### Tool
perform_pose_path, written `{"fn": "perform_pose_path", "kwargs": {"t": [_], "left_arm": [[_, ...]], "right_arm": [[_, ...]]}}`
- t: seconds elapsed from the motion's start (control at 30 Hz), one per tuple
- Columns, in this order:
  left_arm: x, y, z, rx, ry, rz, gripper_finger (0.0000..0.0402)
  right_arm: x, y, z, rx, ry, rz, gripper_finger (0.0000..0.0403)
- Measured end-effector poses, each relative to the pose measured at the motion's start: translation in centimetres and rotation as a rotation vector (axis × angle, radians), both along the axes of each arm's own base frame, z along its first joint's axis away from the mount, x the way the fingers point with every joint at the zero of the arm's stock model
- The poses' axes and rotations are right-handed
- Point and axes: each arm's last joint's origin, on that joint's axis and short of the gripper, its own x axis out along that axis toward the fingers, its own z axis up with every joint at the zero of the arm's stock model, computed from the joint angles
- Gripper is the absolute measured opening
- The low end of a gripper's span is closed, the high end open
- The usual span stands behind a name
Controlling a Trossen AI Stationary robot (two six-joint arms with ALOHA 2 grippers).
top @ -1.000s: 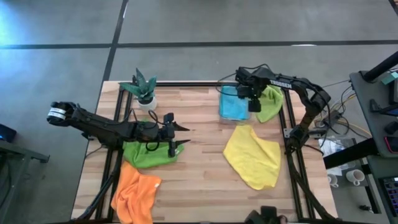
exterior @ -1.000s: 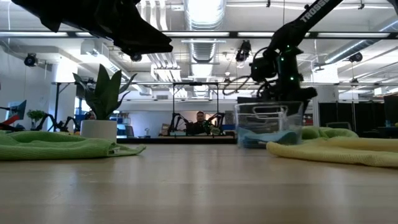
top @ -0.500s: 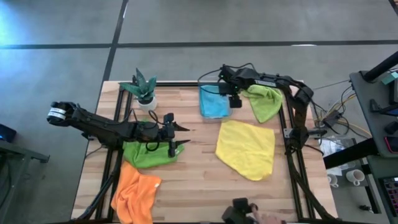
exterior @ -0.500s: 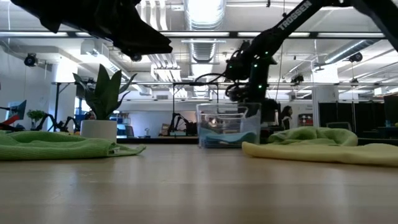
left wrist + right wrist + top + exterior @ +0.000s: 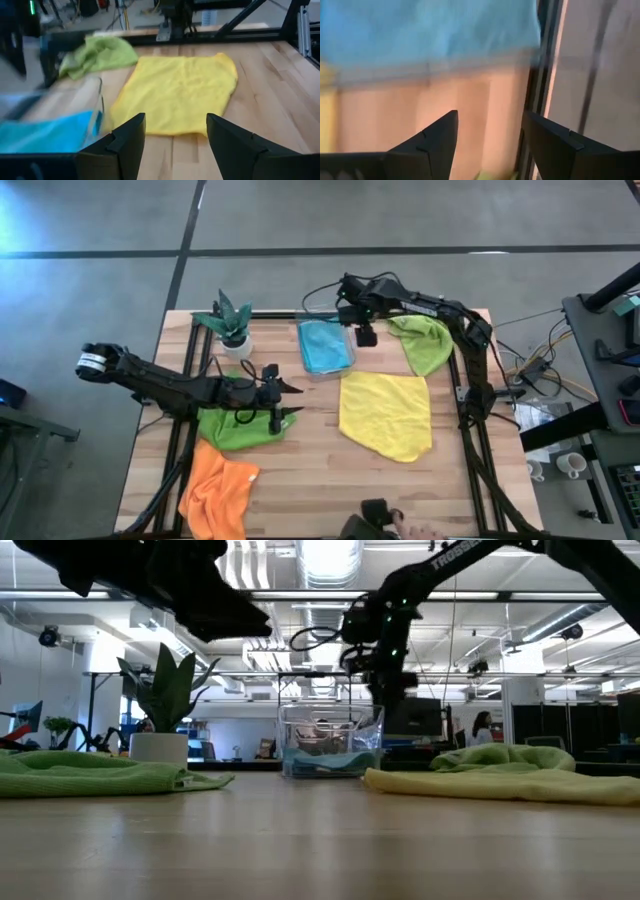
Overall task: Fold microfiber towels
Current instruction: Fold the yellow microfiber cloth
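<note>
A clear bin (image 5: pixel 325 345) with the blue towel (image 5: pixel 322 342) inside stands near the table's far edge. My right gripper (image 5: pixel 362 330) is open at the bin's far right corner; the wrist view (image 5: pixel 490 135) shows bare wood between its fingers. The yellow towel (image 5: pixel 385 415) lies flat on the table at centre right. The lime green towel (image 5: pixel 420 340) lies bunched at the far right. My left gripper (image 5: pixel 285 400) is open and empty, hovering beside the darker green towel (image 5: pixel 238 427). The orange towel (image 5: pixel 218 490) lies crumpled at the near left corner. My right gripper stands right next to the bin's right wall (image 5: pixel 378 735), coming at it from the table's right. I cannot tell whether its fingers touch the wall.
A small potted plant (image 5: pixel 230 325) stands at the far left. Dark frame rails run along the table's far edge (image 5: pixel 540 100) and sides. A person's hand (image 5: pixel 405 528) shows at the near edge. Bare wood lies between the green and yellow towels.
My right gripper has gone toward the table's left edge along the far edge. The bin with the blue towel has slid left along the table with it. The yellow towel has shifted left and now lies squarer.
</note>
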Motion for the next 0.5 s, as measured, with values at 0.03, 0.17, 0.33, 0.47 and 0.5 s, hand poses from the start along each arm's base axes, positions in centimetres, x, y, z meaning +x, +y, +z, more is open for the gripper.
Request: {"fn": "perform_pose_path", "kwargs": {"t": [0.03, 0.17, 0.33, 0.47, 0.5], "left_arm": [[-0.1, 0.0, -0.3, -0.011, 0.020, 0.007, 0.0195], [0.4, 0.3, -2.6, -0.061, 0.099, 0.146, 0.0195], [2.4, 0.0, -6.1, -0.062, 0.165, 0.176, 0.0195], [3.9, 0.0, -8.1, -0.045, 0.167, 0.186, 0.0195], [4.3, 0.3, -8.3, -0.037, 0.143, 0.188, 0.0195]], "right_arm": [[-0.6, 0.4, 0.7, 0.021, 0.021, -0.022, 0.0219], [-3.0, 2.9, 2.4, 0.128, 0.078, -0.107, 0.0219], [-5.8, 7.8, 3.3, 0.257, 0.058, -0.180, 0.0219], [-7.8, 11.8, 2.8, 0.254, 0.018, -0.185, 0.0219], [-8.1, 12.9, 2.5, 0.250, -0.001, -0.173, 0.0219]]}}
